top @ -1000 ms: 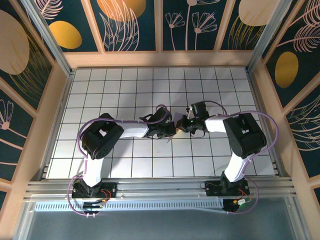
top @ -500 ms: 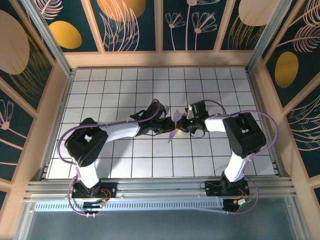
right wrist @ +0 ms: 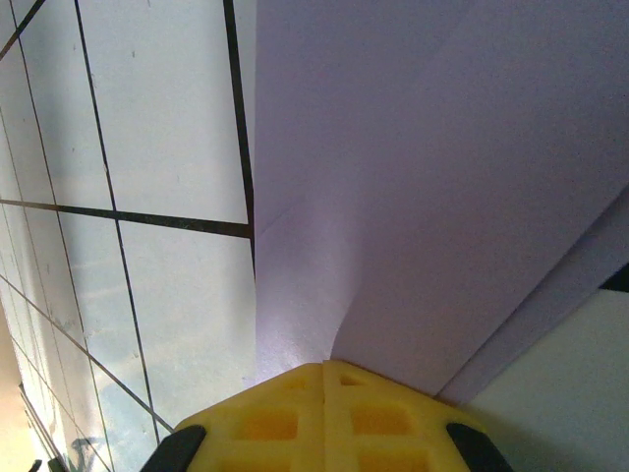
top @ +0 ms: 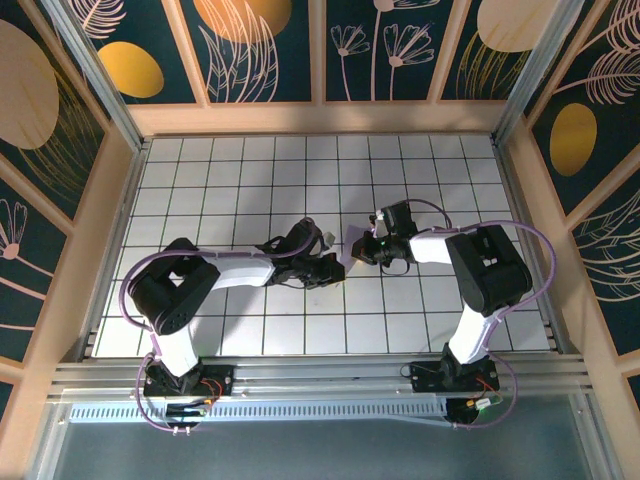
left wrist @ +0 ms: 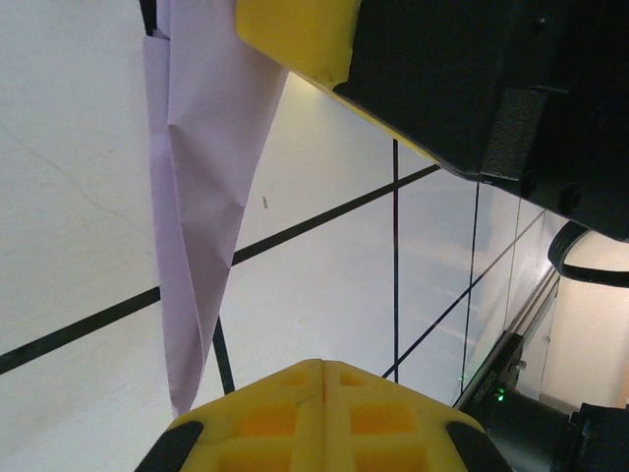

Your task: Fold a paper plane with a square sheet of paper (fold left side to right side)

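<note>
I am looking in from the near edge, where both arm bases are sitting on the metal rail point(top: 320, 385); from there the two arms are reaching inward over the white gridded surface point(top: 250, 190) and meeting near its middle.

The left claw point(top: 336, 267) is pointing right with its yellow pads point(left wrist: 322, 403) pressed together; it is closed, and I am seeing nothing clamped between them. Just beside those pads, on their left in the wrist view, the paper plane point(left wrist: 201, 197) is tapering to its point; I cannot tell whether the tip is touching them.

The right claw point(top: 362, 249) is facing left, a little farther out than the left one; it is closed and gripping the paper plane, whose lavender paper is spreading out from between the fingertips point(right wrist: 324, 398) with creases running across it. From above, the plane is showing as a small lavender sliver between the two claws, slightly right of the surface's centre; I cannot tell whether it is resting on the tiles.

Beyond, the wall panels point(top: 265, 50) are standing along the far edge, dark teal with gold discs and line-drawn plants.
</note>
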